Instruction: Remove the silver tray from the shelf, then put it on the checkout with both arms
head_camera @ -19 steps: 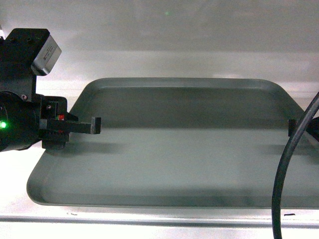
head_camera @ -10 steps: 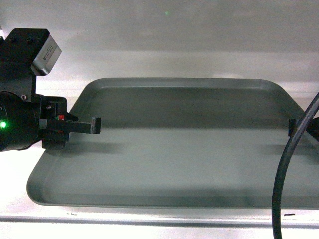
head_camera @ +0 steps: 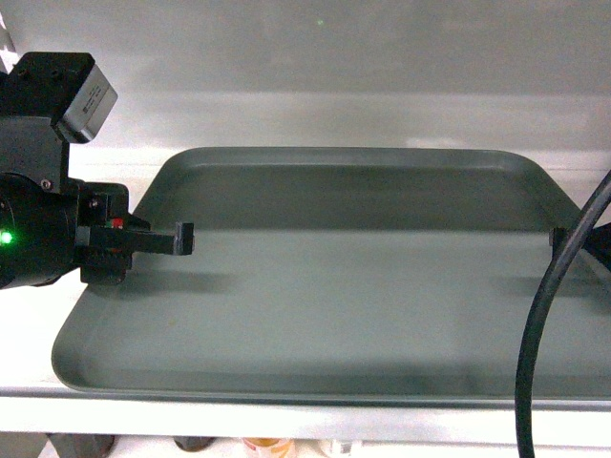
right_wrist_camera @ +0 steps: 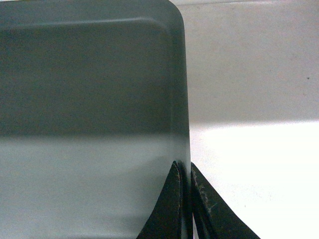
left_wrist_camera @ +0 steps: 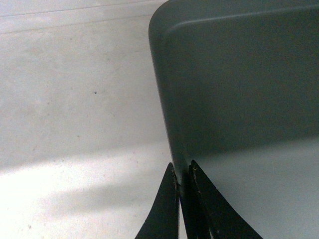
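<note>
The silver tray (head_camera: 334, 286) lies broad and flat over the white shelf (head_camera: 115, 162), filling most of the head view. My left gripper (head_camera: 181, 243) is shut on its left rim, one black finger lying over the tray floor. From the left wrist, the left gripper (left_wrist_camera: 183, 172) pinches the rim of the tray (left_wrist_camera: 239, 99) between both fingers. My right gripper (head_camera: 558, 243) holds the right rim, half hidden by a cable. The right wrist view shows the right gripper (right_wrist_camera: 183, 169) shut on the rim of the tray (right_wrist_camera: 89, 99). The checkout is out of view.
A thick black cable (head_camera: 549, 324) curves down the right side in front of the tray. The pale back panel (head_camera: 334, 57) stands close behind. Bare white shelf board (left_wrist_camera: 75, 99) (right_wrist_camera: 249, 74) lies beside each rim. Small items (head_camera: 258, 446) show below the shelf's front edge.
The shelf's front edge has slid higher in the head view, and items beneath it now show. The tray and both grippers keep almost the same place in the frame.
</note>
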